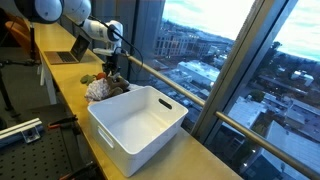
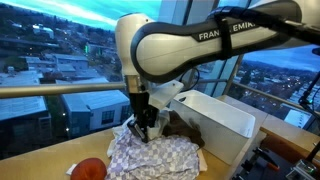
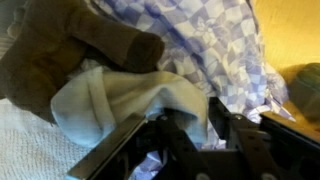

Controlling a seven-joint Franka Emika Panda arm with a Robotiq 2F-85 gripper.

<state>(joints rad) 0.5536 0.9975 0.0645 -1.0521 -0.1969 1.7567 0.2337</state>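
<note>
Down on the cloth pile (image 2: 160, 155), just left of the white bin (image 2: 218, 115): gripper (image 2: 147, 130), jaws partly open, clenching or releasing impossible to tell. 1 pale cloth (image 3: 120, 100) directly ahead of fingertips.

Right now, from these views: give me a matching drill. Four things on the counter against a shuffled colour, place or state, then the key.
Things:
1. bin
2. checked cloth
3. laptop
4. round object

Descriptions:
a. open, at the far end of the counter
b. red-orange, lying beside item 2
c. white, with handle cut-outs
d. blue and white, under the gripper

Pairs: 1-c; 2-d; 3-a; 4-b.
</note>
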